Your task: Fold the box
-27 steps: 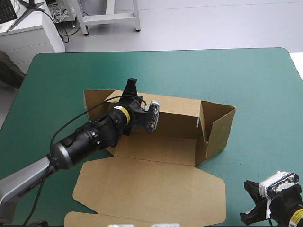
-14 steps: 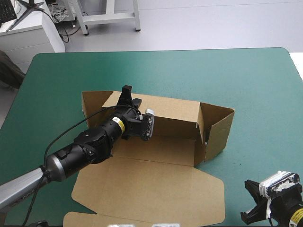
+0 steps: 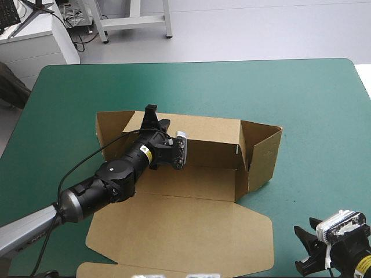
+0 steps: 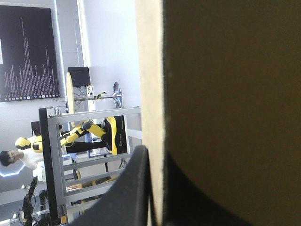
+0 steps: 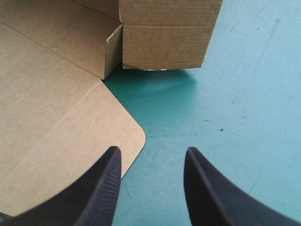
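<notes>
Quick status from my remote seat. The box (image 3: pixel 197 179) sits a little toward 7 o'clock of the middle of the table (image 3: pixel 301 92). It's half built: back wall (image 3: pixel 208 130) standing, the end wall (image 3: pixel 264 156) at the 3 o'clock side standing and splayed outward, and the lid (image 3: pixel 185 231) lying flat on the teal-green cover toward the near edge.

The left gripper (image 3: pixel 152 116) comes in from 8 o'clock across the tray and is at the back wall's top edge, near the box's 10 o'clock corner. On the left wrist cam the pale cut edge of the board runs straight up between the black fingers. One finger (image 4: pixel 134 188) is pressed against the outer face, and the other side is all dark shade (hard to pick out that finger there). So I read it as pinched down on the back wall with just the sheet in between.

The right gripper (image 3: pixel 304 252) is well apart from the box, down at the table's 5 o'clock corner, over bare cover. Its fingers are spread wide with nothing between them. From its wrist cam, the lid's rounded corner is just beside the gripper at its 10 o'clock, and the end wall stands farther ahead at about 12.
</notes>
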